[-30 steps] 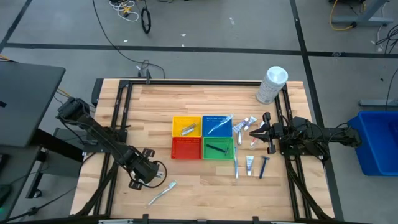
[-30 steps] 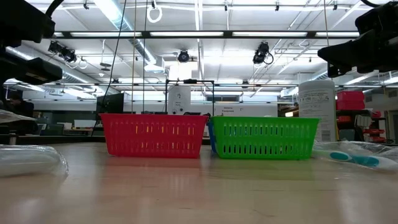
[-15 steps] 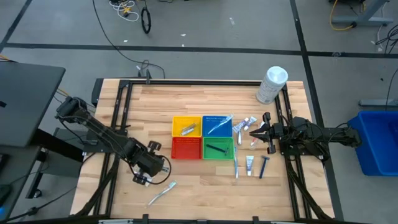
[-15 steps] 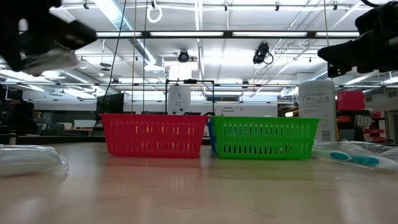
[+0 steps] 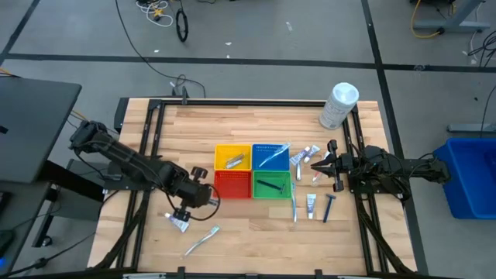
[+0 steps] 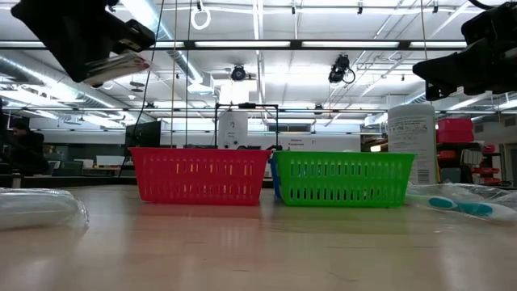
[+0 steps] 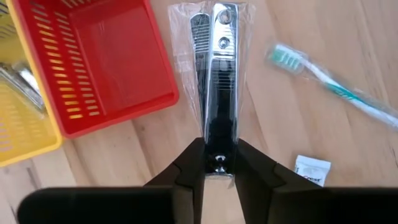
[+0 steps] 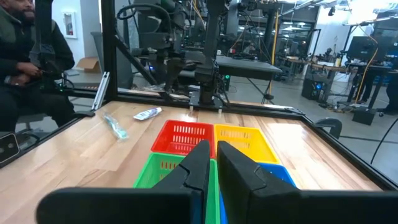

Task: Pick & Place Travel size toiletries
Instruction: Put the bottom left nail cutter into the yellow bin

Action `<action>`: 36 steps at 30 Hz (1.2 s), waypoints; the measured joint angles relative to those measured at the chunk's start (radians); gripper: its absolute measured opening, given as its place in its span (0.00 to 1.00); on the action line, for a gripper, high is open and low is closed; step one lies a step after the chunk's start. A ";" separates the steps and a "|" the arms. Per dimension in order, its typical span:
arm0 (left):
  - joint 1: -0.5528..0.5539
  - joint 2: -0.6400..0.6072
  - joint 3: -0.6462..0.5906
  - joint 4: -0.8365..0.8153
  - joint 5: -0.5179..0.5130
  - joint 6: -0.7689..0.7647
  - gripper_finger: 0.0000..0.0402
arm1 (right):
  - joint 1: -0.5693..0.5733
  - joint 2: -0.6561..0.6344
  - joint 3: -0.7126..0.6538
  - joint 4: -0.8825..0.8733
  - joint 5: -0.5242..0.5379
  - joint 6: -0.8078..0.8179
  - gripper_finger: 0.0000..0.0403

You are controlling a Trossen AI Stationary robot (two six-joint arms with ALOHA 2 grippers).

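Item in transit: your left gripper (image 7: 219, 163), clamped on a bagged nail clipper (image 7: 214, 68), has carried it from the table's left toward the red basket (image 7: 109, 68), which reads as placement coming. Right gripper (image 5: 316, 165): parked beside the loose toiletries (image 5: 310, 203), fingers nearly together, holding nothing

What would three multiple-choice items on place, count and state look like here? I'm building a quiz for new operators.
1. The left end effector is: A) beside the red plastic basket B) far right C) far rear.
2. Plastic baskets: A) two B) three C) four.
3. The left end effector is: A) open B) shut on the clear-wrapped metal nail clipper C) shut on nothing.
A: the high view shows it at that basket's left edge. C: they form a two-by-two block. B: the left wrist view shows it clamping the clipper's end.
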 joint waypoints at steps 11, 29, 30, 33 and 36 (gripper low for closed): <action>0.182 0.000 0.000 0.001 0.009 0.055 0.18 | 0.000 0.000 0.000 0.000 0.000 0.000 0.10; 0.482 0.001 0.000 0.040 0.047 0.194 0.19 | 0.000 0.000 0.000 0.000 0.000 0.000 0.10; 0.489 0.001 0.000 0.041 0.047 0.201 0.18 | 0.000 0.000 0.000 0.000 0.000 0.000 0.10; 0.510 0.001 0.000 0.043 0.048 0.208 0.17 | 0.000 0.000 0.000 0.000 0.000 0.000 0.10; 0.530 0.001 0.000 0.044 0.073 0.209 0.17 | 0.000 0.000 0.000 0.000 0.000 0.000 0.10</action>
